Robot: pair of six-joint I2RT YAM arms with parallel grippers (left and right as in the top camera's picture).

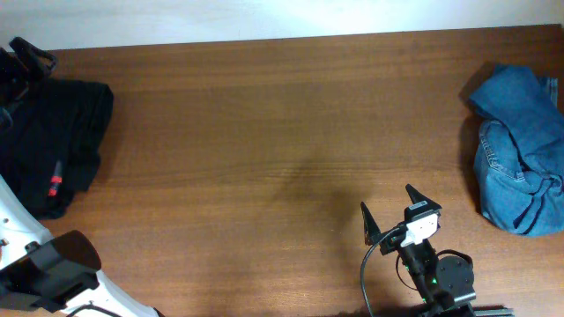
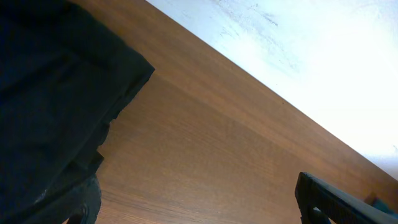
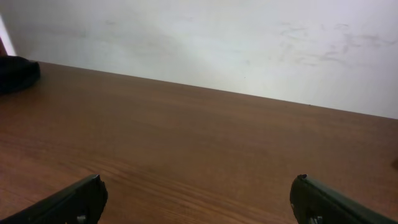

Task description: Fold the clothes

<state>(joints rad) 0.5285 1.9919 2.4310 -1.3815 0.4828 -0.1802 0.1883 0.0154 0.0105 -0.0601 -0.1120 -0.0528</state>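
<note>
Trousers (image 1: 62,132) lie bunched at the far left of the counter (image 1: 264,132), just beside the left fingers (image 2: 329,202), spread wide; right fingers (image 3: 339,205), equally splayed, stand well apart.

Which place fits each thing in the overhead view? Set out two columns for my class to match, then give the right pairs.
Things:
1. black trousers
2. blue denim garment
3. right claw

Places:
A. right edge of the table
B. bottom of the view, open over bare wood
C. left edge of the table

Pairs: 1-C; 2-A; 3-B
</note>
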